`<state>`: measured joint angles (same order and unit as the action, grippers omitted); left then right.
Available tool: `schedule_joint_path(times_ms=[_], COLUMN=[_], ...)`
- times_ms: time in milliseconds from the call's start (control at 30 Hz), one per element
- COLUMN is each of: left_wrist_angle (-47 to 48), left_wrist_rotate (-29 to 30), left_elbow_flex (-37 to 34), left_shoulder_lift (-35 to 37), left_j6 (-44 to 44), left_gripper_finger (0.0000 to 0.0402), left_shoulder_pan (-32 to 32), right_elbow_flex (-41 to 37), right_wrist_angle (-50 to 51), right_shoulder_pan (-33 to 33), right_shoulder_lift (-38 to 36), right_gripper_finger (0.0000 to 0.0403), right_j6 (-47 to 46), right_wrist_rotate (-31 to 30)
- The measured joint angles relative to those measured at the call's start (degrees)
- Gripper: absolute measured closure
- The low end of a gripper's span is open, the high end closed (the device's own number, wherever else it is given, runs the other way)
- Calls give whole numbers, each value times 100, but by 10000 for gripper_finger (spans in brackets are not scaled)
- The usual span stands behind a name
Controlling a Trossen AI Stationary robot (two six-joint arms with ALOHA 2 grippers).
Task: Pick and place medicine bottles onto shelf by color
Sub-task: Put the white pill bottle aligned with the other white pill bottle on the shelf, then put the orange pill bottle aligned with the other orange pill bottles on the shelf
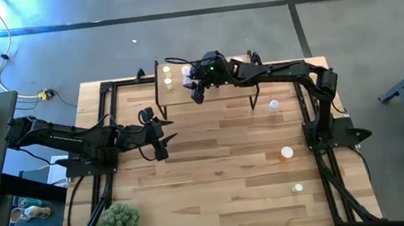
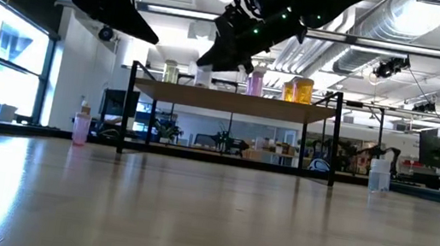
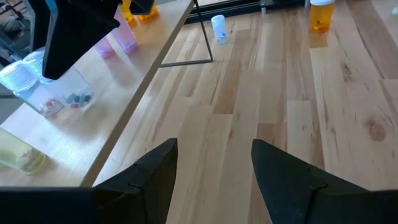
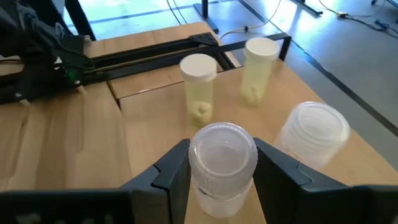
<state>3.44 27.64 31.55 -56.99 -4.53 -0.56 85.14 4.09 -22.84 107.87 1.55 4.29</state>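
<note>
Seen from above, a butcher-block table (image 1: pixel 224 164) fills the middle of the scene, with a spiky green plant (image 1: pixel 119 222) at its near left corner.

The left arm reaches in from the left edge, and the left gripper (image 1: pixel 160 137) hangs over bare wood just near the shelf's left end. Its two fingers (image 3: pixel 155 171) stand spread apart with nothing between them.

The shelf (image 1: pixel 218 90) stands along the far edge of the table, a light wood top on thin black legs. At its far left end stand two yellow-green bottles (image 4: pixel 199 87) with white caps, side by side. A clear bottle (image 4: pixel 314 134) with a ribbed cap stands near them. From table height, pink bottles (image 2: pixel 255 83) and orange bottles (image 2: pixel 298 89) show farther right along the shelf top.

The right arm stretches from the right side across to the shelf's left part. The right gripper (image 4: pixel 222 165) hovers above the shelf, its fingers pinching a clear bottle (image 4: pixel 222 155) by the sides, close to the clear one already standing there.

On the table to the right, three more bottles stand well apart: a pale one (image 1: pixel 274 106) beside the shelf's right leg, an orange one (image 1: pixel 287 152) nearer, and a yellow-green one (image 1: pixel 298 188) nearest. At table height a pink bottle (image 2: pixel 81 128) shows at the left.
</note>
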Motion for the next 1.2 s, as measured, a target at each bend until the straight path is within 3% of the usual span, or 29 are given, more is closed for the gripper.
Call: schedule_joint_path(times_ms=[633,767,1000,1200], left_wrist_angle=[39,70,113,120], left_wrist_rotate=[0,0,0,0], left_elbow_flex=[0,0,0,0], left_shoulder_lift=[0,0,0,0], left_j6=[-18,-18,-18,-18], left_gripper_finger=[204,204,204,204], left_shoulder_pan=[0,0,0,0], right_elbow_flex=[-2,-2,-2,-2], right_wrist_angle=[-7,-75,-110,-222], right_shoulder_pan=[-3,1,1,1], right_shoulder_lift=[92,92,92,92], right_gripper_finger=[264,250,212,201], right_j6=[36,105,106,106], right_wrist_rotate=[-21,-273,-278,-278])
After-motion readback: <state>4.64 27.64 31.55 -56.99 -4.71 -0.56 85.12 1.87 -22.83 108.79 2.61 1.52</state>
